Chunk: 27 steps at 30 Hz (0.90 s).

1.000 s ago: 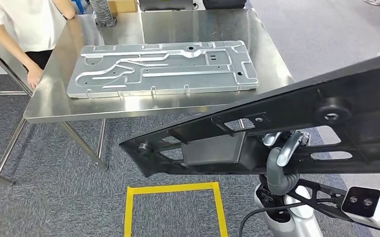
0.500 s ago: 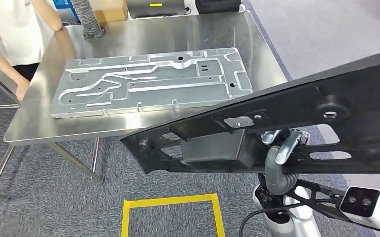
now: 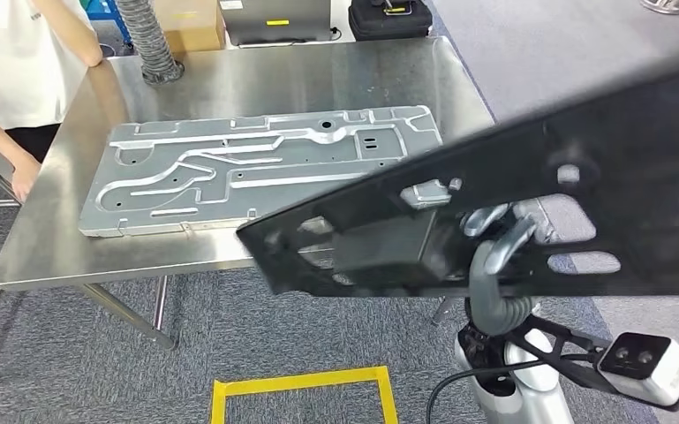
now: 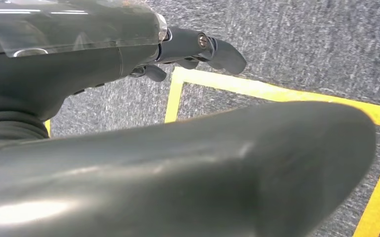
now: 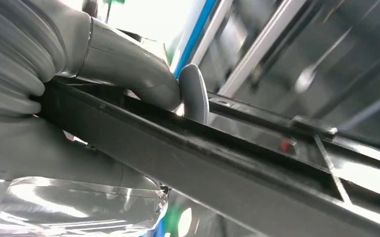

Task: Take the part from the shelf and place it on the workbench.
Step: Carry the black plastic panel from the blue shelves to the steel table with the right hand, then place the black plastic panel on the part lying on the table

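The long black flat plastic part [image 3: 530, 203] with cut-out holes is carried in the air, tilted, its low end overhanging the near edge of the stainless steel worktop [image 3: 256, 75] and its high end off past the worktop's right edge. The right robot hand [image 5: 128, 94] grips it: in the right wrist view the thick grey thumb [image 5: 193, 98] presses on the part's edge rail. The left robot hand [image 4: 188, 49] holds nothing, its dark fingers slightly curled and apart, above grey carpet [image 4: 296, 39] with yellow tape lines [image 4: 257, 89]. A silver machined metal plate [image 3: 247, 168] lies flat across the worktop's middle. A person in a white shirt [image 3: 18, 53] stands at the worktop's left edge, one hand touching it.
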{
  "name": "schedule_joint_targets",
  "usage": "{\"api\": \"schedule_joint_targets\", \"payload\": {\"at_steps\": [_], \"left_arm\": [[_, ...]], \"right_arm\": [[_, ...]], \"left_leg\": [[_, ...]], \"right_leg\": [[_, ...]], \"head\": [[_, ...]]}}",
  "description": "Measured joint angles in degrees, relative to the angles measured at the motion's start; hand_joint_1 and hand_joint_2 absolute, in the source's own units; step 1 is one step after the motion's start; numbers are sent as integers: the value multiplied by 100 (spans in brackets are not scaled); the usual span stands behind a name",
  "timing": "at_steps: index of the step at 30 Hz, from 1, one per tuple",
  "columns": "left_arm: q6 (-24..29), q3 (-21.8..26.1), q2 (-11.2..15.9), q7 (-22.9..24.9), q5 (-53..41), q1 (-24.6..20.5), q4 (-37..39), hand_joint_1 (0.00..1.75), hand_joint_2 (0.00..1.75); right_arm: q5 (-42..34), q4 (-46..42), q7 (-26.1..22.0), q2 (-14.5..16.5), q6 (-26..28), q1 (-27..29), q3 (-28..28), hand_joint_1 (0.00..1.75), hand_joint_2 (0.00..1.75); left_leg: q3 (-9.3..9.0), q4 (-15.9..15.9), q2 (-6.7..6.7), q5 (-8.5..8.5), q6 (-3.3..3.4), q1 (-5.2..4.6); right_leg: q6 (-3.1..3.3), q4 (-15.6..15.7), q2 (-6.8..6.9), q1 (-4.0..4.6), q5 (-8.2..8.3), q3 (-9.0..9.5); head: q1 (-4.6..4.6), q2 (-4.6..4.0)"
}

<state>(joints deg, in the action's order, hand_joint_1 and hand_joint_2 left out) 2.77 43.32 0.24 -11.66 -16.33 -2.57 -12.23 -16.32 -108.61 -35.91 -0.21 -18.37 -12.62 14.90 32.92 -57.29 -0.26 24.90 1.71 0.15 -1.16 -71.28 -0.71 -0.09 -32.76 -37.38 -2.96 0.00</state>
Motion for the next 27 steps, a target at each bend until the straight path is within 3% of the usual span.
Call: {"api": "schedule_joint_targets", "payload": {"at_steps": [1, 2, 3, 5, 7, 11, 13, 16, 17, 18, 19, 21, 22, 23, 24, 27], "left_arm": [[-7, 19, 0, -7, -15, 4, 0, 0, 0], [-18, 37, -1, -11, -32, 8, 1, 0, 0], [-33, 52, -2, -15, -52, 10, 1, 0, 0], [-63, 78, -5, -24, -87, 12, 1, 0, 0], [-82, 105, -7, -38, -111, 13, 0, 0, 0], [-120, 176, 7, -68, -169, 16, 1, 0, 0], [-164, 206, 8, -95, -214, 1, 0, 0, 0], [-205, 239, 8, -131, -271, 1, 1, 0, 0], [-208, 246, 8, -135, -282, 13, 1, 0, 0], [-210, 250, 7, -137, -287, 24, 1, 0, 0], [-211, 252, 7, -137, -290, 30, 1, 0, 0], [-211, 264, 8, -137, -293, 28, 1, 0, 0], [-212, 274, 9, -137, -298, 22, 1, 0, 0], [-213, 285, 10, -138, -310, 19, 1, 0, 0], [-219, 296, 11, -138, -329, 18, 1, 0, 0], [-267, 315, 11, -149, -416, 10, 1, 0, 0]], "right_arm": [[68, 93, -4, -15, 179, -49, -127, 175, 175], [134, 226, -15, -46, 333, -132, -293, 175, 175], [241, 401, -34, -100, 504, -246, -521, 175, 175], [628, 770, -64, -245, 953, -524, -1055, 175, 175], [1274, 1116, -62, -395, 1583, -801, -1594, 175, 175], [2510, 1772, 183, -756, 2678, -1326, -2349, 175, 175], [3331, 2207, 466, -1013, 3337, -1696, -2561, 175, 175], [4354, 2958, 795, -1450, 4007, -2215, -2662, 175, 175], [4506, 3136, 834, -1555, 4081, -2318, -2672, 175, 175], [4584, 3290, 849, -1633, 4119, -2399, -2679, 175, 175], [4615, 3427, 855, -1694, 4142, -2474, -2684, 175, 175], [4675, 3672, 866, -1782, 4193, -2617, -2688, 175, 175], [4778, 3776, 908, -1819, 4255, -2684, -2688, 175, 175], [4994, 3873, 1004, -1855, 4341, -2752, -2676, 175, 175], [5379, 3985, 1168, -1899, 4439, -2838, -2638, 175, 175], [7330, 4540, 1863, -2037, 4471, -3334, -2273, 175, 175]], "left_leg": [[-33, -1, 0, 35, -2, 1], [-75, -3, -1, 72, -5, 2], [-126, -6, -2, 113, -10, 4], [-230, -14, -11, 202, -26, 8], [-291, -18, -26, 278, -70, 2], [-302, -127, -23, 314, -196, -9], [-61, -579, -16, 417, -238, 0], [625, -1625, -13, 819, -279, 15], [765, -1754, -13, 849, -281, 18], [804, -1674, -12, 750, -272, 20], [752, -1407, -12, 531, -259, 21], [530, -641, -13, -8, -204, 7], [438, -346, -12, -145, -174, -8], [384, -170, -11, -215, -138, -24], [365, -101, -7, -181, -102, -39], [245, -16, 1, -148, -14, -34]], "right_leg": [[-23, -238, 5, -22, -105, -204], [-45, -305, 11, -41, -110, -328], [-59, -165, 23, -58, 18, -349], [-65, 586, 57, -76, 567, -146], [-14, 1188, 84, -48, 902, 37], [138, 1353, 66, -41, 946, 119], [196, 1378, 64, -61, 907, 203], [230, 1380, 62, -53, 810, 293], [230, 1379, 61, -49, 771, 338], [224, 1378, 57, -45, 727, 395], [217, 1378, 53, -41, 679, 462], [189, 1376, 48, -33, 584, 584], [167, 1374, 44, -27, 548, 613], [139, 1374, 40, -23, 519, 627], [106, 1354, 34, -20, 509, 633], [17, 1180, 37, -47, 447, 594]], "head": [[-1, 0], [-1, 0], [0, 0], [1, 0], [1, -1], [1, 0], [1, 0], [1, 0], [1, 0], [1, 0], [1, 0], [1, 0], [1, 0], [1, 0], [1, 0], [2, 0]]}}
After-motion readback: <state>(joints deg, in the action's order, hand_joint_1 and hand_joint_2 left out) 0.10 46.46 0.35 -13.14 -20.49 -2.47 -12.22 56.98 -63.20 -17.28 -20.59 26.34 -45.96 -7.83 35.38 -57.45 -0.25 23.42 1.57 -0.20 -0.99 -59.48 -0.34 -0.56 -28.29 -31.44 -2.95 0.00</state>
